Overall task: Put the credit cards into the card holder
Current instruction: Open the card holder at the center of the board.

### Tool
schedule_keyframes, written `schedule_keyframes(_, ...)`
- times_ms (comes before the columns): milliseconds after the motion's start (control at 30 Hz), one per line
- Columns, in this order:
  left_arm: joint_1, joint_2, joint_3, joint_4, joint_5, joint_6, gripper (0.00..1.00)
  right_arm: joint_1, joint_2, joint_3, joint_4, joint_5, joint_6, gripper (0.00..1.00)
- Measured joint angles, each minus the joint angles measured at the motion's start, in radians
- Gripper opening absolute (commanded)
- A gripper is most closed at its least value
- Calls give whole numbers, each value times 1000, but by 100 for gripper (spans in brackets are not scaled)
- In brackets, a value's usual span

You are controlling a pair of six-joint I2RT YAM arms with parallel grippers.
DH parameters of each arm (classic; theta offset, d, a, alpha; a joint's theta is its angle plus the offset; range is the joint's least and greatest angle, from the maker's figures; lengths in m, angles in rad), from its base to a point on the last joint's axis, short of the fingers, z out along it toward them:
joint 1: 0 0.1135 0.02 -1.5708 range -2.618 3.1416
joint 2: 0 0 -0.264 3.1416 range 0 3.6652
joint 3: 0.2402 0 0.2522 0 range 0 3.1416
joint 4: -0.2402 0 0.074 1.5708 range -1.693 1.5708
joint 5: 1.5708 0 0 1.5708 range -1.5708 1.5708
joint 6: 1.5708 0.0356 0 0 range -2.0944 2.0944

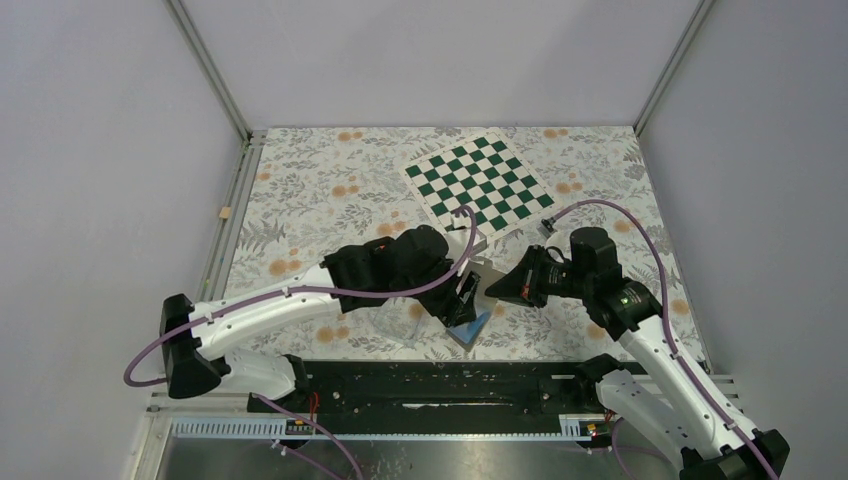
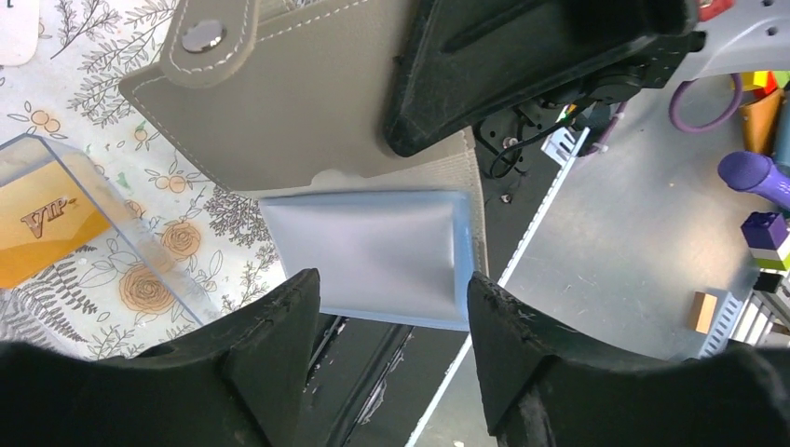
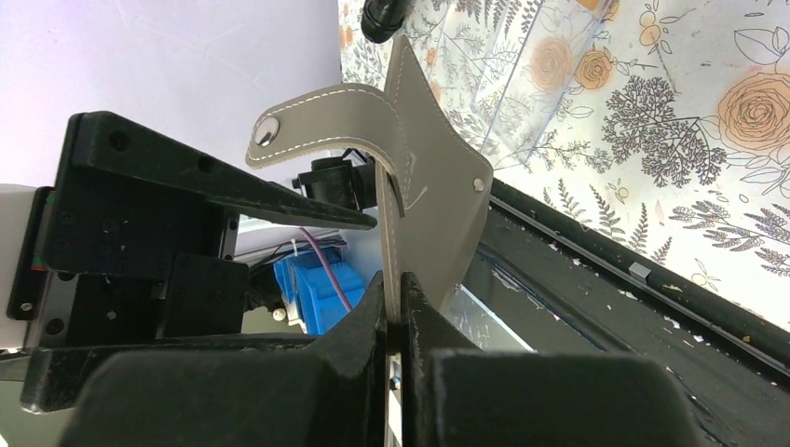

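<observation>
Because the right jaws are pinched fully shut on the thin edge of the holder [image 3: 424, 186], that grey wallet stands on edge, lifted off the surface [image 3: 708, 112], with its strap and stud [image 3: 268, 131] curling free above the grip. The left jaws stand moderately apart and hold nothing. In the left wrist view their tips flank the lower edge of the holder's pale blue pocket [image 2: 373, 247], which folds down below the grey outer panel. The holder looks light and limp, like soft stitched leather. Gripped at one edge it bows, so it will likely give way when a card is pushed at it unless a second grip steadies the pocket side. The pocket mouth looks flat and closed, so it probably needs spreading or a slanted entry. To the left of the holder in that view, one card [image 2: 47, 228], orange-yellow with VIP printed on it, lies in a clear tray [image 2: 140, 251]. Whether more lie under it I cannot tell. The card should be light, stiff and slick, and lying flat it offers little to pinch. I judge the best hold is across a short end, leaving most of its length free to slide in. Beyond the holder, well apart, lies a chessboard [image 1: 478, 180].
</observation>
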Motion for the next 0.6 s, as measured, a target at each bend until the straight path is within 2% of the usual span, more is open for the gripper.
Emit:
schedule_keyframes(433,-11,44,2,-24,-10,18,58,0,11,0,-3,0,-10,0)
schedule_keyframes(600,-14,53,9,-40,-14,26,52,0,14,0,-3,0,-11,0)
